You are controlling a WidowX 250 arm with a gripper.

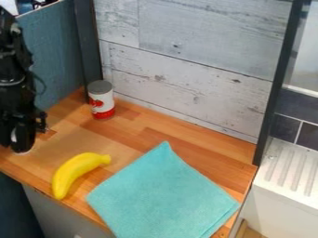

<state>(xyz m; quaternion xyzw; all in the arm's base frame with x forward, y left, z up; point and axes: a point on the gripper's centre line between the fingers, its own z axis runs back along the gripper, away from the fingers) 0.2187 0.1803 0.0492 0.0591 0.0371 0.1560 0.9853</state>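
**Yellow banana on wood counter, beside a folded cloth; arm at left**

Black gripper hung low over the left end of the counter, at the left edge of the camera view. Could not tell whether it stood wide or narrow, or whether it held anything. Banana: smooth-skinned, bright yellow, bent in a crescent, lying near the counter's front edge. Its blunt stem end pointed toward the cloth; the two lay near each other, apart.

Cloth: turquoise, matte, soft-looking nap, laid flat in a rough diamond. A doubled edge showed along the lower right side, so more than one layer there.

Can: upright cylinder, grey top, white and red side, standing toward the back by the corner post.

Counter: butcher-block pattern, strips of light and darker orange-brown wood. Behind it, pale wall boards with knots, scuffs and dark seams. Blue-green side panel at left, faintly textured. Beyond the slim dark post at right: dark rectangular tiles with light joints, above a white ribbed surface with long parallel raised lines.
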